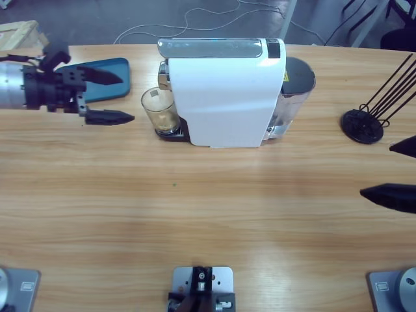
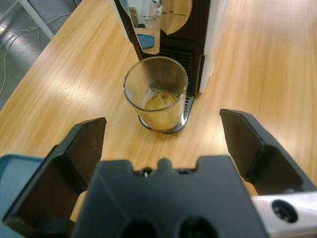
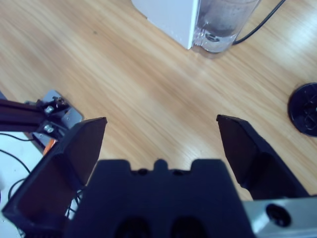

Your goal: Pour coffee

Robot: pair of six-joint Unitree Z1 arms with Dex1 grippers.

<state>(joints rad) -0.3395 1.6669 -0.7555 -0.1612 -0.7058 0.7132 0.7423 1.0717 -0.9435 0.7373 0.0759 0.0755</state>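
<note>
A clear glass (image 1: 160,110) (image 2: 156,99) stands on the drip tray of the white coffee machine (image 1: 224,91), under its spout. Coffee (image 2: 159,105), brown with tan froth, fills the bottom of the glass. My left gripper (image 1: 107,97) (image 2: 163,141) comes in from the left edge, open, its jaws pointing at the glass and a short way short of it. My right gripper (image 1: 396,172) (image 3: 161,144) shows at the right edge, open and holding nothing, over bare table.
A teal tray (image 1: 107,79) lies behind the left gripper. The machine's clear water tank (image 1: 292,97) (image 3: 223,22) sits on its right side with a cable behind. A black capsule stand (image 1: 367,120) (image 3: 306,109) with thin rods stands at the right.
</note>
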